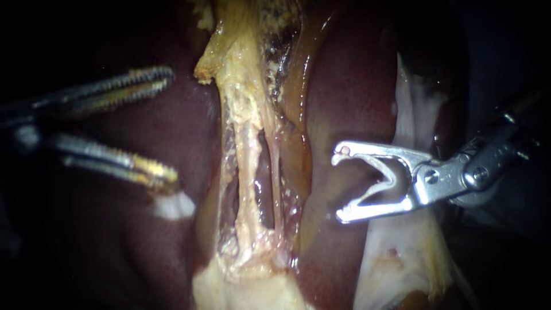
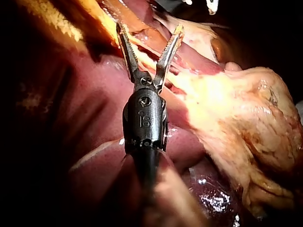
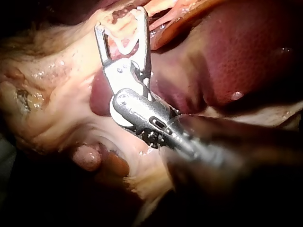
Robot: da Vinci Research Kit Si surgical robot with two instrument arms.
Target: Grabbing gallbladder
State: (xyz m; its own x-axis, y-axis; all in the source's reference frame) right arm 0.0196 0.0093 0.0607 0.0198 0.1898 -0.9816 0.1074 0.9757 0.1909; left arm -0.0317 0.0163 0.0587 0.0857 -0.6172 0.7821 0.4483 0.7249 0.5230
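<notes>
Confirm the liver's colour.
The liver is dark reddish-brown, clearest in the endoscope view.

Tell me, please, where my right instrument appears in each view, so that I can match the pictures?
Endoscope view: the right instrument enters from the right, its tip over the liver, beside the pale central strand.
Left wrist view: only its silvery tip shows, far ahead of the left instrument.
Right wrist view: mid-picture, tip over pale tissue beside the liver.
Shared landmark: the dark red liver.

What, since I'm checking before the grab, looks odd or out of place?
Nothing stands out. The left instrument and right instrument have open jaws, the left holding nothing and the right holding a white clip, either side of the yellowish tissue strip on the liver.
</notes>
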